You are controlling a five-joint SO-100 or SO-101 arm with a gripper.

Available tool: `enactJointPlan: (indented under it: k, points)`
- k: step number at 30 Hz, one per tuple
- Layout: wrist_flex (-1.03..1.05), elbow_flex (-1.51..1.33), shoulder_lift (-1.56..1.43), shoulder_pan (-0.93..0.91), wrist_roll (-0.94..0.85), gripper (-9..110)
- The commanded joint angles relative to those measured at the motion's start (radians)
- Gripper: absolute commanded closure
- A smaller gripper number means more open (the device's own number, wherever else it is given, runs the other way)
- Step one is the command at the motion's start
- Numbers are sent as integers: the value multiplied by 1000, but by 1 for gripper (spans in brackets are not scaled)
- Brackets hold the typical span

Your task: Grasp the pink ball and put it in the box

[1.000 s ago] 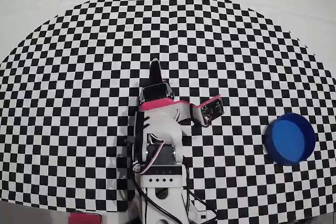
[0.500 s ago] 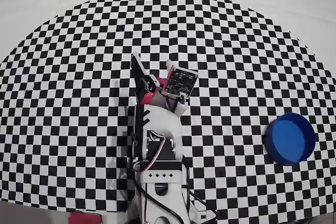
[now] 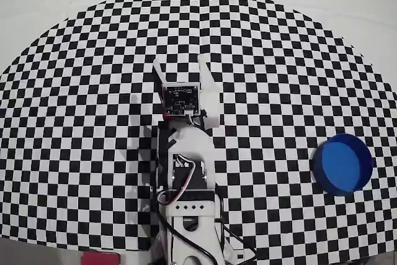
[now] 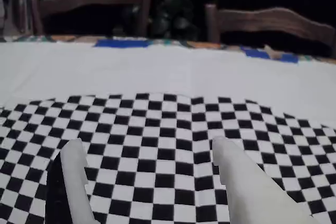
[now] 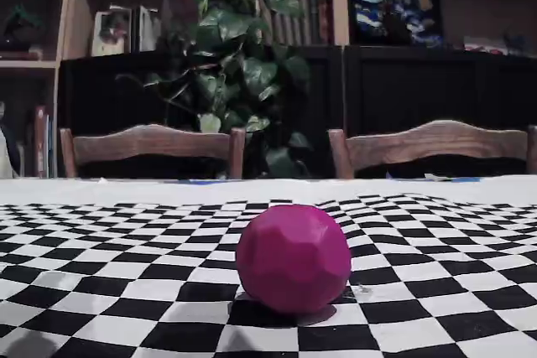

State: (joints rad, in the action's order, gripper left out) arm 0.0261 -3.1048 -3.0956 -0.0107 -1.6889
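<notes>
Checkered cloth (image 3: 93, 122) covers the bench. The hand (image 3: 181, 62) hovers over it near the middle in the overhead view, fingers spread with nothing between them; the wrist view shows bare squares in the gap. The box (image 3: 342, 163) sits well apart, toward the right edge. The pink ball (image 5: 294, 257) rests on the cloth, visible only in the fixed view.

pink ball (image 5: 294, 256): faceted magenta, resting on checker cloth | box (image 3: 342, 163): round blue, upright, empty

Overhead view: pink ball (image 5: 294, 257) hidden; wrist view cuts fingers (image 4: 236, 182) at bottom edge
</notes>
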Motion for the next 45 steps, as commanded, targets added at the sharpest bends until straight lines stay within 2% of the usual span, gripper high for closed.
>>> enactJointPlan:
  k: [1,45]
  points:
    - [-18,-8,11,3,-11,73]
    - [41,-8,49,-60,0,74]
